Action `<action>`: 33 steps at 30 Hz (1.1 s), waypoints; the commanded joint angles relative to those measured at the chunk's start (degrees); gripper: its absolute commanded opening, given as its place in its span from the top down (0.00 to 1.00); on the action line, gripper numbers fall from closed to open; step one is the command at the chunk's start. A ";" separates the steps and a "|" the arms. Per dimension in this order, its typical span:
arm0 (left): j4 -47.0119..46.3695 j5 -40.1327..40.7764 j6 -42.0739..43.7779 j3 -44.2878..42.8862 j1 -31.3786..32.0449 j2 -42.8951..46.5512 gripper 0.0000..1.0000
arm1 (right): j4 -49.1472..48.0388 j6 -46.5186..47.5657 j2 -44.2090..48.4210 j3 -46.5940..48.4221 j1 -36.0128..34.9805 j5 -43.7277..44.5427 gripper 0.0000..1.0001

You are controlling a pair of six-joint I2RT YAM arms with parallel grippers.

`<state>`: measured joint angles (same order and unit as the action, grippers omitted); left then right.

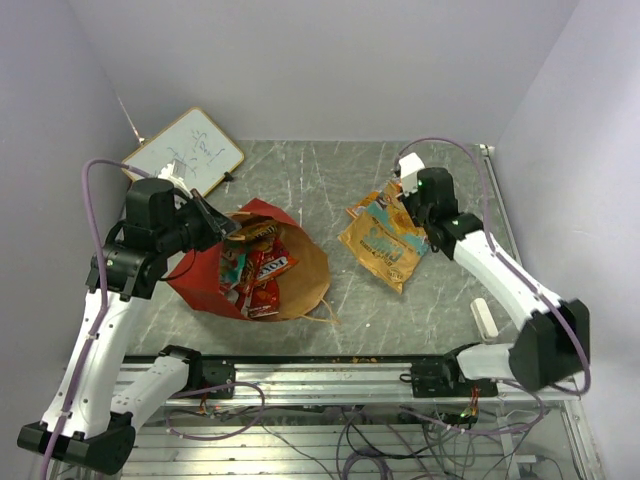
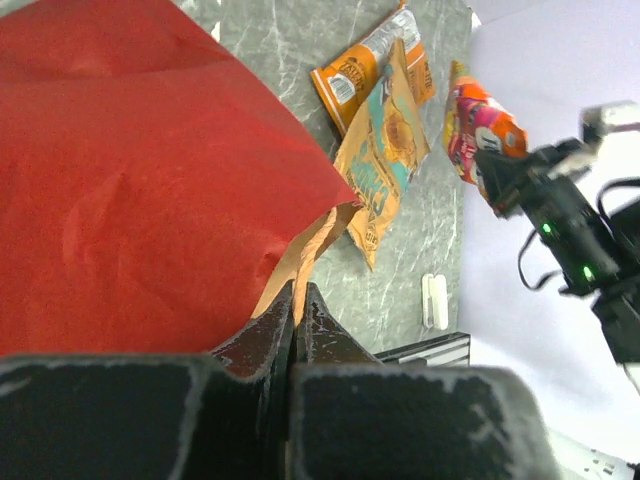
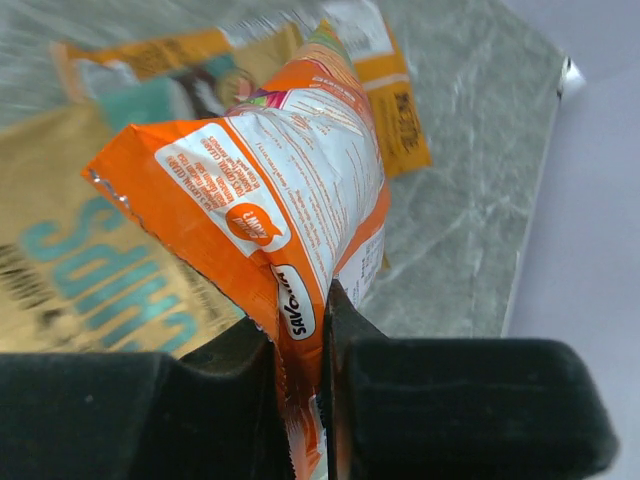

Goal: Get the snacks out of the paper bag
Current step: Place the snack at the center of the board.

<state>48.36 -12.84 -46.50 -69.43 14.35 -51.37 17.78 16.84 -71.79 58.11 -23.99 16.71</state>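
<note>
The paper bag (image 1: 300,270) lies on its side at the left, red outside (image 2: 130,200), brown inside. Several snacks (image 1: 255,268), red and glossy, show in its mouth. My left gripper (image 1: 230,228) is shut on the bag's upper rim, a strip of brown paper pinched between its fingertips (image 2: 298,292). My right gripper (image 3: 300,305) is shut on the edge of an orange packet (image 3: 290,180), holding it above the table at the right (image 2: 480,125). Below it lie a tan packet with teal print (image 1: 385,248) (image 2: 385,150) and a flat orange packet (image 2: 355,75).
A whiteboard (image 1: 185,152) leans at the back left corner. A small white object (image 1: 485,318) lies near the right arm's base. The metal rail (image 1: 330,372) runs along the near edge, and walls close in on three sides.
</note>
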 commanded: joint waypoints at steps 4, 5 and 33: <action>-4.84 -1.44 3.08 -0.43 0.22 0.13 0.93 | -10.32 9.80 -13.16 5.90 6.58 0.67 1.00; -5.10 -1.63 3.08 -0.45 0.23 -0.15 0.93 | -11.31 10.81 -15.07 6.59 6.66 1.58 1.00; -4.43 -4.56 1.82 -2.34 0.24 -0.91 0.93 | -3.92 -4.60 -13.59 3.04 5.16 -20.95 0.30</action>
<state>45.67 -16.21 -44.40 -71.81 14.35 -53.63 13.10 18.46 -93.62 64.42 -18.68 5.58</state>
